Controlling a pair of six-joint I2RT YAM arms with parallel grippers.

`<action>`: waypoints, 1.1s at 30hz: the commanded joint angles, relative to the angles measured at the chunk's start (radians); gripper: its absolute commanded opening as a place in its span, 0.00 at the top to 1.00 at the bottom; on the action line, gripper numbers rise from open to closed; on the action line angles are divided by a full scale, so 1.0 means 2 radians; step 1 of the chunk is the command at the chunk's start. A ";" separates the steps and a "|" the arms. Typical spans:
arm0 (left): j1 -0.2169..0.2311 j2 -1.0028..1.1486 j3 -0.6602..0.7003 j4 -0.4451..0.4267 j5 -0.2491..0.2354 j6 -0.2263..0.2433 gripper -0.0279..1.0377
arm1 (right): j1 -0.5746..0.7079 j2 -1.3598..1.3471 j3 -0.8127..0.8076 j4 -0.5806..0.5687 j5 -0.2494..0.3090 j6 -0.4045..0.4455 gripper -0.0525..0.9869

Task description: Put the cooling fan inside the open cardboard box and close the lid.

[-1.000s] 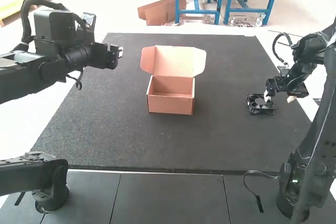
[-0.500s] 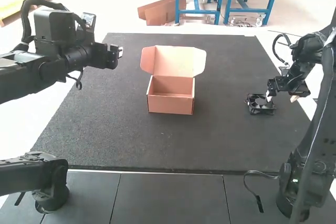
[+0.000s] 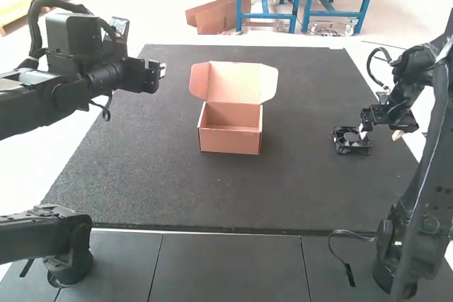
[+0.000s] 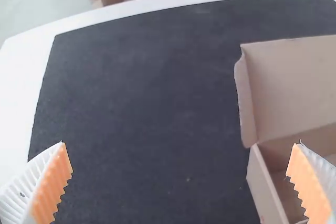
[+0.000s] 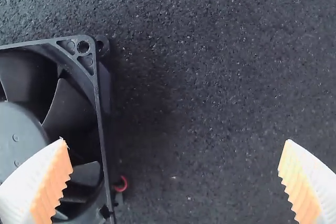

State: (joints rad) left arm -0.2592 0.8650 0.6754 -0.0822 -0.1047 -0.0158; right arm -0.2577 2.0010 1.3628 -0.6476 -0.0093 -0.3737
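Black mat [image 3: 141, 160] covers the white worktop [image 3: 42, 153] around the open box [image 3: 230, 129], whose lid stands up. Right of the box lies the fan [image 3: 352, 141]. The right hand [image 3: 376, 129] gapes wide just over it, gripping nothing. Left of the box, the left hand [image 3: 157, 70] hangs wide open and empty.

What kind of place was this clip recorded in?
Probably a robot test bench in a lab or workshop: the left arm and right arm flank a black mat, with an open cardboard box and a cooling fan set out on it.
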 commanded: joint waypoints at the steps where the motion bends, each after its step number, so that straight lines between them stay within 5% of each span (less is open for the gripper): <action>1: 0.004 -0.001 0.010 0.002 -0.002 -0.004 0.06 | -0.002 0.009 0.025 -0.031 0.004 0.004 0.08; 10: 0.005 -0.001 0.007 0.000 -0.002 -0.004 0.06 | -0.002 0.007 0.033 -0.058 -0.007 0.004 0.08; 33: 0.005 -0.002 0.010 -0.006 -0.003 -0.004 0.06 | -0.009 0.047 0.026 -0.035 0.020 0.004 0.08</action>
State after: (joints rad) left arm -0.2592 0.8650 0.6758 -0.1009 -0.1047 -0.0158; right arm -0.2649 2.0487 1.4128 -0.7197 -0.0170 -0.3737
